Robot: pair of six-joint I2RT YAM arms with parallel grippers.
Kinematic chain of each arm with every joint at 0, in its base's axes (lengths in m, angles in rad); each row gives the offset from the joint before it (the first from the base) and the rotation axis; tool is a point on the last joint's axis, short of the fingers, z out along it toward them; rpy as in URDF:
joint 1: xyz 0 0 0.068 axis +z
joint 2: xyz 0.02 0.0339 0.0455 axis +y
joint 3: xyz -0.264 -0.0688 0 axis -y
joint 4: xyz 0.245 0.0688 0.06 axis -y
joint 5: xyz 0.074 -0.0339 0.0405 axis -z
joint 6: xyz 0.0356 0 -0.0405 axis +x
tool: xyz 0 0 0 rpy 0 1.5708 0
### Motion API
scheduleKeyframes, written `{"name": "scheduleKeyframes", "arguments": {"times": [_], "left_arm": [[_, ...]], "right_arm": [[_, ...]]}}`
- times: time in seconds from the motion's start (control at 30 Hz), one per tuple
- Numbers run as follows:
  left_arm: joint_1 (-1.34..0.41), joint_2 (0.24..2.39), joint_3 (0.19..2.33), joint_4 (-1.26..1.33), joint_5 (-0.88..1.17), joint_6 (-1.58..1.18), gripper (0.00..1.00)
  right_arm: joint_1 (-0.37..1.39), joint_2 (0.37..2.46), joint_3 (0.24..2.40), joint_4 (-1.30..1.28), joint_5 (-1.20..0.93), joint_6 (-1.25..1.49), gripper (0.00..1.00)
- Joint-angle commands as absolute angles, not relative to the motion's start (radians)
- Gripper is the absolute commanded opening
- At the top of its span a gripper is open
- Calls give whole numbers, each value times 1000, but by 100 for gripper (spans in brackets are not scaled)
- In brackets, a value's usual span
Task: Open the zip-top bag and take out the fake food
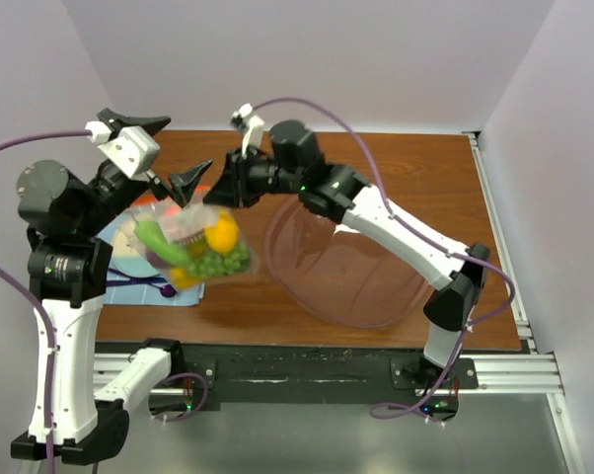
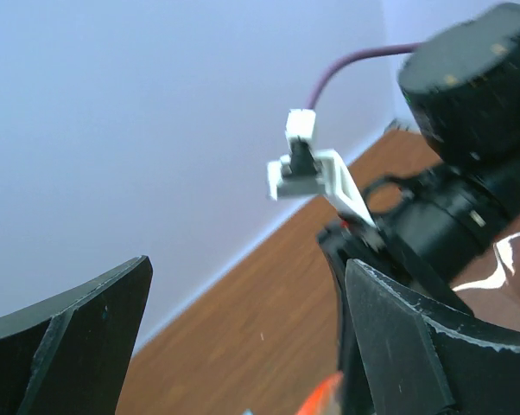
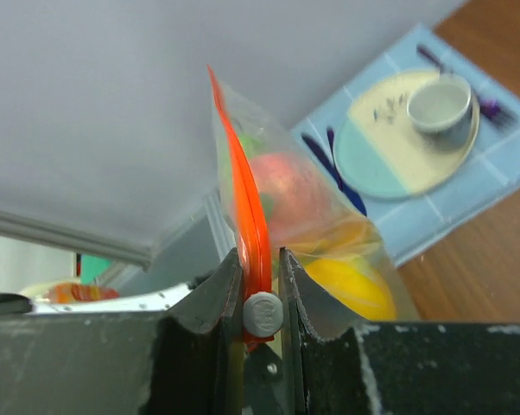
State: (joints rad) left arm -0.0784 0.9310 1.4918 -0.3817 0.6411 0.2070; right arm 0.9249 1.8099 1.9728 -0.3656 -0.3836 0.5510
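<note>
tabletop (image 1: pixel 435 178), bag (image 3: pixel 305 207) edge in right gripper (image 3: pixel 262 259)

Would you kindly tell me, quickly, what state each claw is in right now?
Left claw: open, nothing between its fingers.
Right claw: closed, holding the zip-top bag by its orange zip edge.

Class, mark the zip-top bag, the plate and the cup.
zip-top bag (image 3: pixel 248 216), right wrist view, on its orange zip strip.
plate (image 3: pixel 396 160), right wrist view, on its bare cream half.
cup (image 3: pixel 441 104), right wrist view, on its inside.
</note>
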Motion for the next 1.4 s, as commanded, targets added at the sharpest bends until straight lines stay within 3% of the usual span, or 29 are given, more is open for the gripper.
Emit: {"name": "scheduleKeyframes", "arguments": {"times": [0.0, 0.13, 0.27, 0.63, 1.1, 1.37], "left_arm": [[-71, 898, 1343, -393, 451, 253, 100], [-69, 867, 1169, -353, 406, 330, 100], [-69, 848, 1124, -400, 541, 465, 100], [-38, 976, 1272, -684, 753, 679, 98], [-38, 1158, 1439, -1316, 896, 1261, 92], [-38, 1178, 1405, -1285, 913, 1281, 92]], "right_arm": [[974, 1835, 1792, -177, -354, 492, 0], [989, 1848, 1721, -147, -339, 446, 0], [992, 1793, 1651, -158, -318, 404, 0], [989, 1562, 1421, -219, -137, 292, 0], [989, 1582, 1456, -253, -133, 267, 0], [991, 1595, 1486, -250, -164, 268, 0]]}}
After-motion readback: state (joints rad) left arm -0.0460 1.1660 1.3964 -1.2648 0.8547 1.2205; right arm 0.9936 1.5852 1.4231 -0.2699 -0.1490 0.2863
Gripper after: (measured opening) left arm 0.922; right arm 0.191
